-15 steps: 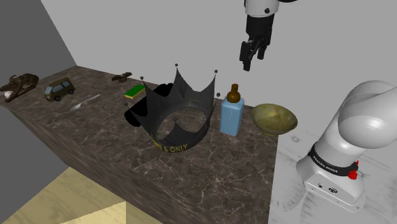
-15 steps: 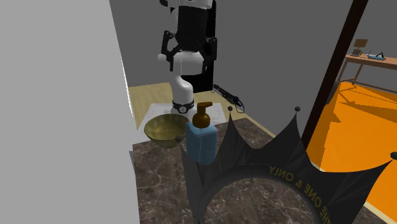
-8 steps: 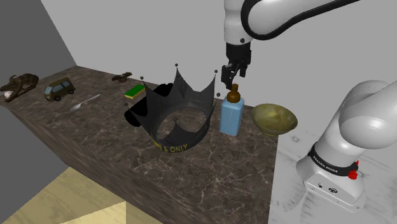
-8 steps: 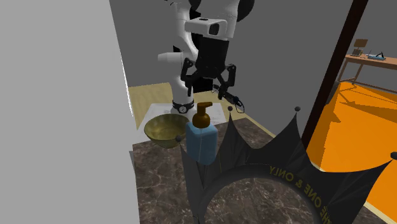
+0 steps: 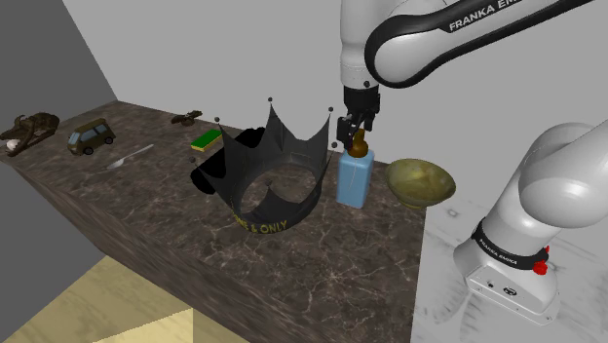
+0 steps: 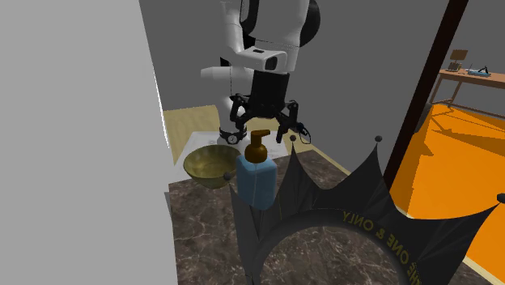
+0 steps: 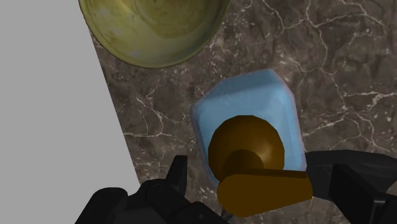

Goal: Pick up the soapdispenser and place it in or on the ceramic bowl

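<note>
Shoulder view: dark veined counter point(image 5: 322, 263) bearing soap dispenser point(image 5: 355, 179), grey walls point(image 5: 195, 49) behind.

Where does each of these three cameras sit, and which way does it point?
Shoulder view: beside the robot's base, looking down over the dark counter; white arm and pincer show.
Second exterior view: across the counter, facing the arm and base.
Wrist view: on the hand, looking down; two black fingers show.
All three share the blue soap dispenser and bowl.
</note>
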Tool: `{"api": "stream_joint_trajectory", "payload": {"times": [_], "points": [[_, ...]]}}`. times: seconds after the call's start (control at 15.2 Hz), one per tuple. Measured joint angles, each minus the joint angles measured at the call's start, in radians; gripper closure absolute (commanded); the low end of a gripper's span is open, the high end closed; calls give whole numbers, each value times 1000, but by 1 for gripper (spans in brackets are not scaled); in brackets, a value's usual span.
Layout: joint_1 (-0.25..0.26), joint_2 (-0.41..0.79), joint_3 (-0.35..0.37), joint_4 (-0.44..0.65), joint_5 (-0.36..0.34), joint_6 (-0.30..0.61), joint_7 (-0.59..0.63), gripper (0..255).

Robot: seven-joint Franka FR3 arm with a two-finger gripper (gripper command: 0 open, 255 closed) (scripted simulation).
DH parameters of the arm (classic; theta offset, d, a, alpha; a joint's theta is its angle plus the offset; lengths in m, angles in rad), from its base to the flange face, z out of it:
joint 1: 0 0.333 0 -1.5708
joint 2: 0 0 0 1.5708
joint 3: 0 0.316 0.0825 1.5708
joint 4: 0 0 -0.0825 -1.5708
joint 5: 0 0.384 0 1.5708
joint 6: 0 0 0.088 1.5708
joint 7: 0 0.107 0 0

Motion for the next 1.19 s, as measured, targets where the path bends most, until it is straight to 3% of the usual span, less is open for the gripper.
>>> {"api": "stream_joint_trajectory", "payload": {"times": [0.4,0.46,1.19], "points": [[-1,4,0,-9,-1,14,0,0],[-1,4,0,-9,-1,14,0,255],[-1,0,-1,-5,-1,6,-1,255]]}}
